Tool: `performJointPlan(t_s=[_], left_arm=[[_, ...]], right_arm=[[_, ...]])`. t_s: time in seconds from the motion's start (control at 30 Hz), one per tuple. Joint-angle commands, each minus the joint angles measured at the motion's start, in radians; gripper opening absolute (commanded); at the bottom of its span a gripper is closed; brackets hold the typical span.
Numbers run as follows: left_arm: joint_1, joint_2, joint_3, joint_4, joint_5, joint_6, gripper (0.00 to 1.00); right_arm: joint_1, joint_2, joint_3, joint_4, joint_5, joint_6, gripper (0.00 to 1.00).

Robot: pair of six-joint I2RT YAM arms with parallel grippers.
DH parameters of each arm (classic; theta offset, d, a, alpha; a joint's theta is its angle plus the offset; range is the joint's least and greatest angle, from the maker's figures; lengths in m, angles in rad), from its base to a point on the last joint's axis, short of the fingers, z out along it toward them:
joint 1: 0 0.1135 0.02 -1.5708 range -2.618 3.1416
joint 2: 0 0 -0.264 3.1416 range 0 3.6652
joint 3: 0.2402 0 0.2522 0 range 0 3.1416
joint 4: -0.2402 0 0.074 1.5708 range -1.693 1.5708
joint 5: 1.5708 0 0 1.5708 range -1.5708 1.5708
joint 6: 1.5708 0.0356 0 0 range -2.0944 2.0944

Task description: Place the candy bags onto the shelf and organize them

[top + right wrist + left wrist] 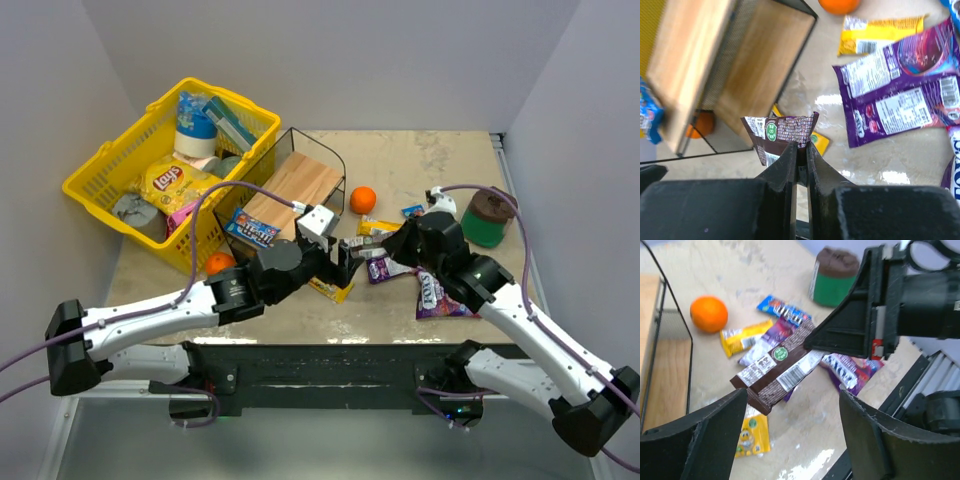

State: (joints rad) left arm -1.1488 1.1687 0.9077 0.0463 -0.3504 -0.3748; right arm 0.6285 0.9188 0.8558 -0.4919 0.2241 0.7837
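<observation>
Here, in the middle of the top view, the two arms meet nose to nose. The left arm runs from the lower left along the bottom edge, bends at the wrist, and points its left claw [345, 265] rightward. The right arm climbs from the lower right on a diagonal, its elbow folded, and aims the right claw [385, 250] leftward.

The right claw [801, 150] is pinched narrow on one end of a brown candy bag [785, 131], which sticks out past the fingertips above the worktop [440, 160]. In the left wrist view that brown candy bag [780, 372] hangs at a slant from the right claw [810, 342]. Its free end lies between the fingers of the left claw [792, 405], which are spread wide and touch nothing.

The shelf [295, 185] stands left of centre in the top view, just above the left claw, with its wooden board bare. A blue candy bag [252, 228] rests against its lower-left end. Two purple candy bags [437, 293] and a yellow candy bag [330, 290] lie flat on the worktop below and right of the claws. An orange [362, 200] sits just right of the shelf, and a yellow basket [100, 160] fills the upper left.
</observation>
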Motion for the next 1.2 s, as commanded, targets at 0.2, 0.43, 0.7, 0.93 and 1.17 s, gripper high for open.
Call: performJointPlan(t_s=[0.2, 0.43, 0.7, 0.93, 1.17], left_arm=[[0.012, -0.113, 0.169, -0.087, -0.252, 0.131, 0.84], [0.080, -0.211, 0.181, -0.200, -0.346, 0.044, 0.85], [0.089, -0.337, 0.171, -0.322, -0.412, -0.007, 0.86], [0.089, -0.395, 0.161, -0.394, -0.473, -0.003, 0.86], [0.089, -0.460, 0.148, -0.470, -0.518, -0.023, 0.87]], right_arm=[[0.002, 0.043, 0.192, 0.108, -0.061, -0.037, 0.00], [0.007, 0.204, 0.261, 0.275, -0.176, 0.028, 0.00], [0.040, 0.387, 0.351, 0.394, -0.140, 0.095, 0.00], [0.066, 0.479, 0.416, 0.418, -0.059, 0.156, 0.00], [0.091, 0.543, 0.434, 0.441, 0.011, 0.218, 0.00]])
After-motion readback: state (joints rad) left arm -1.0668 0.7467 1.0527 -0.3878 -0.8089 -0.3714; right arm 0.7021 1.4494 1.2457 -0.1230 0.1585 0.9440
